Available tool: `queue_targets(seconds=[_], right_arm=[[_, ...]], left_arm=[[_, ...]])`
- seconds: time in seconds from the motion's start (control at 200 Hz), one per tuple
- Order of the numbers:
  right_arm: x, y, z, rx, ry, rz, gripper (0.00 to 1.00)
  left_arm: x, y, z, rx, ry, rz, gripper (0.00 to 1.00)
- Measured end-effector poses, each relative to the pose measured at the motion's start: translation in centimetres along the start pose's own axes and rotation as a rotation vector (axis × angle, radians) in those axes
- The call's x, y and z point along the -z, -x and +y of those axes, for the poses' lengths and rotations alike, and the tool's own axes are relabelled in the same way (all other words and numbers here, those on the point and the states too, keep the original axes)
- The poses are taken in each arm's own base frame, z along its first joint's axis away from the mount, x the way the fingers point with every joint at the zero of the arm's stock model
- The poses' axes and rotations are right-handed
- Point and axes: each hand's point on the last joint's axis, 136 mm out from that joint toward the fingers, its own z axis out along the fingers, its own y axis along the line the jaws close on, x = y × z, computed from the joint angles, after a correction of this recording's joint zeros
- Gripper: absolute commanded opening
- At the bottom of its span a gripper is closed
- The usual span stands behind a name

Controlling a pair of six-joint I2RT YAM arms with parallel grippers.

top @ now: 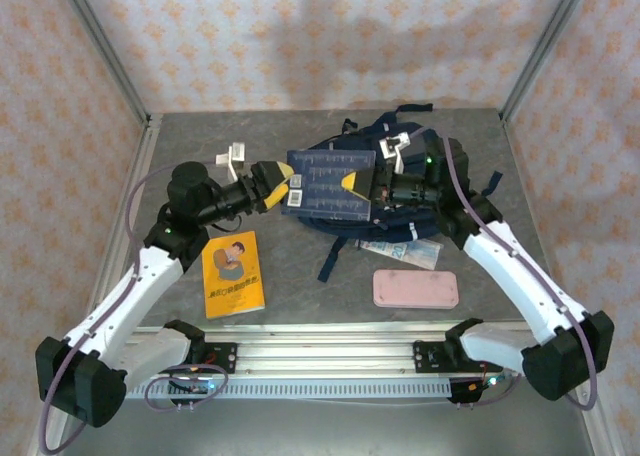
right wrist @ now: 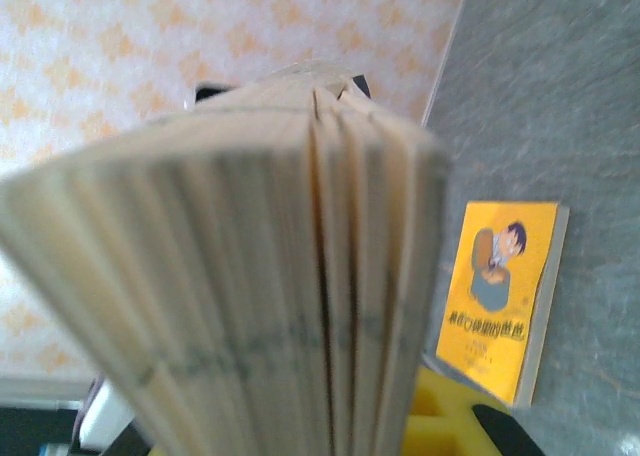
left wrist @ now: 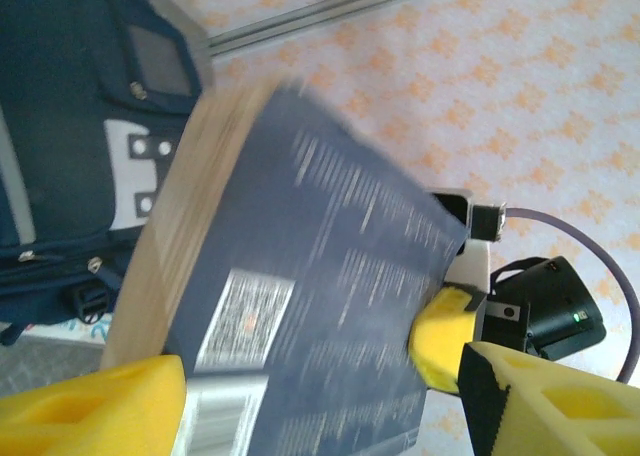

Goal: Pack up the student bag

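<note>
Navy book [top: 330, 184] hangs flat over the bag [top: 335, 141], which lies mid-table, on the far half. Right claw [top: 352, 183] clamped on the book's right edge; left claw [top: 278, 191] at its left edge. Yellow book [top: 233, 273] and pink case [top: 416, 288] lie on the table [top: 300, 301], nearer the bases

Left wrist: left claw [left wrist: 315, 381] unclenched, fingers wide apart, book [left wrist: 320, 296] corner between them; contact unclear. Bag [left wrist: 60, 126] beyond, upper left. Right claw's yellow finger [left wrist: 440, 348] on the book's right edge

Right wrist: book [right wrist: 250, 276] page edges close up, fanned, yellow finger [right wrist: 440, 421] beneath. Yellow book [right wrist: 500, 286] flat on table [right wrist: 560, 96] beyond
</note>
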Motion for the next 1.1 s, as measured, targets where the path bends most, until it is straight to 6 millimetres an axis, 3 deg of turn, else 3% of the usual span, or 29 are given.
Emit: queue_targets(seconds=[0.155, 0.325, 0.495, 0.661, 0.776, 0.931, 1.101], right_arm=[[1.0, -1.6, 0.9, 0.024, 0.007, 0.060, 0.00], [1.8, -2.5, 0.4, 0.008, -0.020, 0.098, 0.00], [2.9, -3.0, 2.1, 0.042, 0.005, 0.105, 0.00], [3.4, -3.3, 3.1, 0.065, 0.022, 0.107, 0.00], [3.4, -3.4, 3.1, 0.064, 0.026, 0.110, 0.00], [3.4, -3.4, 3.2, 0.067, 0.029, 0.110, 0.00], [3.4, -3.4, 2.9, 0.083, 0.021, 0.114, 0.00]], left_arm=[[0.4, -0.5, -1.7, -0.083, -0.023, 0.038, 0.74], [0.5, -1.2, -0.4, -0.104, 0.026, 0.071, 0.74], [0.6, -1.7, 0.6, -0.108, 0.060, 0.089, 0.77], [0.4, -2.3, 0.1, -0.120, 0.039, 0.114, 0.78], [-0.2, -4.0, -1.2, -0.140, -0.009, 0.167, 0.77], [-0.5, -5.4, -3.1, -0.161, -0.086, 0.203, 0.67], [-0.3, -5.5, -3.7, -0.158, -0.126, 0.193, 0.46]])
